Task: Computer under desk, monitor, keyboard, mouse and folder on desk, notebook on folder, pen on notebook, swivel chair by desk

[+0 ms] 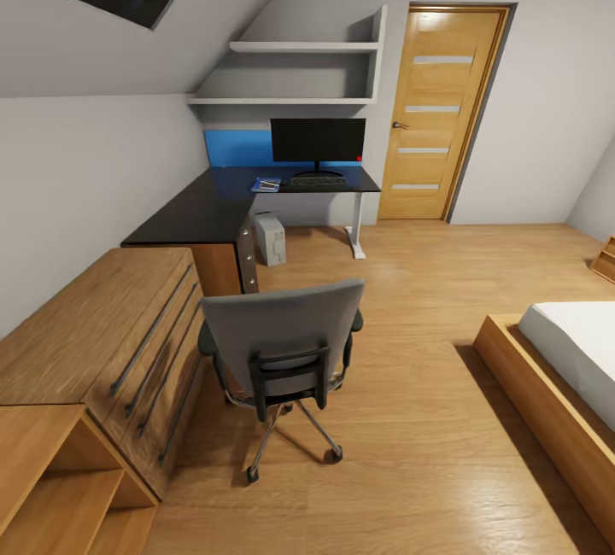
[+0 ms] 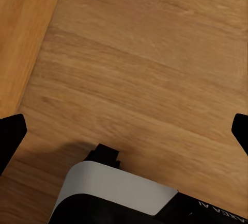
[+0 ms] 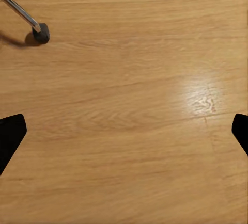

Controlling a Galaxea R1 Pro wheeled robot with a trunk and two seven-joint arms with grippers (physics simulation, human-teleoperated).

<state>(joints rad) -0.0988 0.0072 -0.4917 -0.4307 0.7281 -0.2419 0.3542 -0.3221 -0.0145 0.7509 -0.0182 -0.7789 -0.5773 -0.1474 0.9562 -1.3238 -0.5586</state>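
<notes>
With monitor (image 1: 317,142), keyboard (image 1: 318,182) and blue folder (image 1: 266,185) already on the black bench (image 1: 205,212), the swivel chair (image 1: 282,350) stands well apart beside the dresser (image 1: 102,341), so both claws (left (image 2: 124,131), right (image 3: 124,131)), released, must next push it closer.

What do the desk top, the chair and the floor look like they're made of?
The desk top looks like glossy black laminate; it faintly mirrors the blue wall panel. The chair seems grey fabric or plastic, with black armrests and shiny metal legs. The floor looks like varnished wood planks, with visible grain and glare.
</notes>
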